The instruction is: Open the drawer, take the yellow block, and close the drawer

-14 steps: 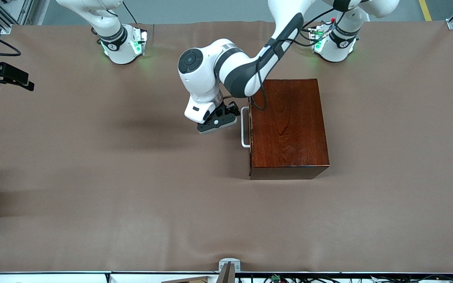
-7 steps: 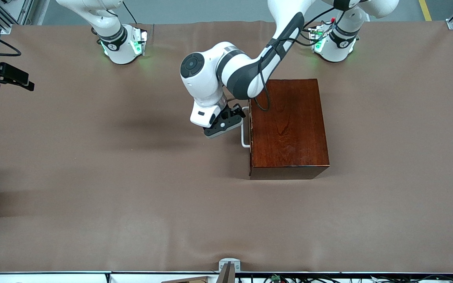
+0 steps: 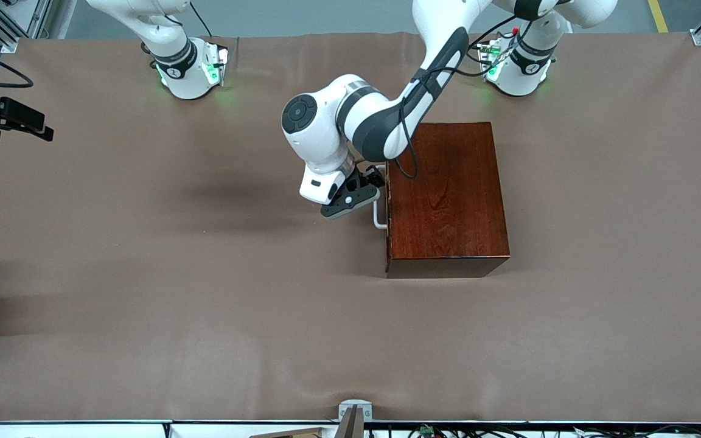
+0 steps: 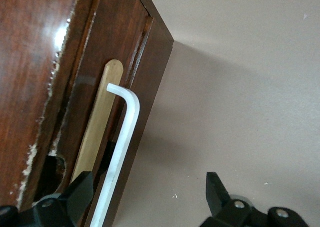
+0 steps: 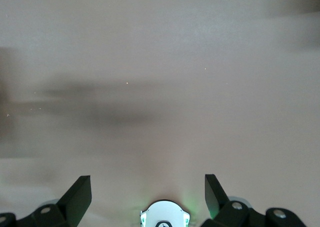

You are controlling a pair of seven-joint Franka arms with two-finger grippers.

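Left gripper [image 3: 355, 196] at the drawer [image 4: 107, 112] front, jaws spread astride the white handle [image 4: 120, 152] — bar running 12-to-6 in front view; right gripper [image 5: 148, 197] waits, spread.

- Even, soft overhead light fills the front view; the brown table cover [image 3: 143, 340] looks matte, with faint, diffuse shadows mid-frame and at the left edge.
- The wooden box [image 3: 445, 194] casts a narrow shadow at its lower edge.
- In the left wrist view, white glare streaks the box's glossy top at upper left.
- The right wrist view is soft, with smeared dark bands.
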